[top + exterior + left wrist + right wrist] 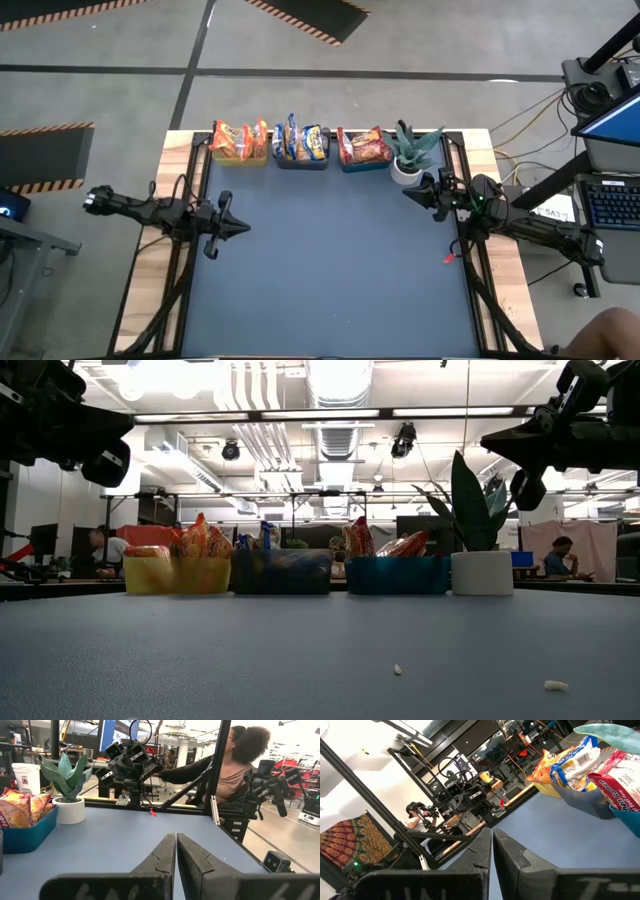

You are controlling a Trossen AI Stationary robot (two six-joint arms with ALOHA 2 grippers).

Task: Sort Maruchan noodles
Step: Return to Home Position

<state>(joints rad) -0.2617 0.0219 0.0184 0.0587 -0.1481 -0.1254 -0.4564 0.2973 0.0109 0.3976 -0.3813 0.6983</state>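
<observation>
Binned noodles (300,142) lie well apart from left gripper (240,228), right gripper (410,192).

The table (330,280) has a dark blue-grey top. At its far edge a yellow bin (175,576), a grey bin (281,573), a blue bin (397,576) and a white plant pot (482,574) stand in one row.

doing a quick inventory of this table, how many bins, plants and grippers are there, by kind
bins: 3 (yellow bin, dark bin, blue bin), each holding noodle packs
potted plant: 1
grippers: 2 (left gripper, right gripper), both shut and empty
total: 6
the noodle packs overlap too much to count
</observation>
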